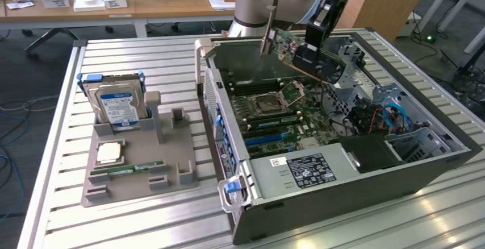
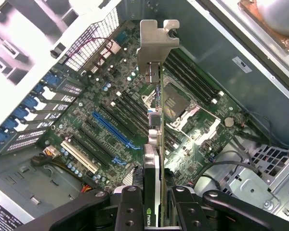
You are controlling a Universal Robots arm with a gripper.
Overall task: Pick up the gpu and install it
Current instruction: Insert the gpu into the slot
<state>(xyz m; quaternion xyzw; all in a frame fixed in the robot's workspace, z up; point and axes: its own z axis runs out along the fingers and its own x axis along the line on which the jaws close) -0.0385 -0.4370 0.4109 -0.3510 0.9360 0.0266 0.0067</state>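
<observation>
On the slatted metal counter [image 1: 136, 226], an open computer case [image 1: 356, 189] lay on its side, its open face turned upward. To its left sat a grey tray [image 1: 136, 183] with a blue-labelled hard drive [image 1: 117, 110] standing at its far end, well apart from the work. The green motherboard [image 1: 292, 118] covered the case floor.

The gpu [image 1: 303, 55] hung above the far part of that opening, tilted, clear of the board below it. It was a thin flat card with a dark face over green circuit board, and a silvery bracket [image 1: 268, 41] stood upright at its left end, near the case's far rim. In the wrist view the gpu [image 2: 160, 120] appeared edge-on as a narrow line, ending in the notched bracket [image 2: 156, 41].

The end effector [image 1: 317, 43] was clamped on the gpu, one dark finger pressed to each flat face [image 2: 158, 190].

To the left of the card in the wrist view, a blue slot [image 2: 111, 130] and a white slot [image 2: 79, 156] lay bare with dark slots between them. The processor socket [image 2: 176, 103] lay just beside the card's line, on the other side.
</observation>
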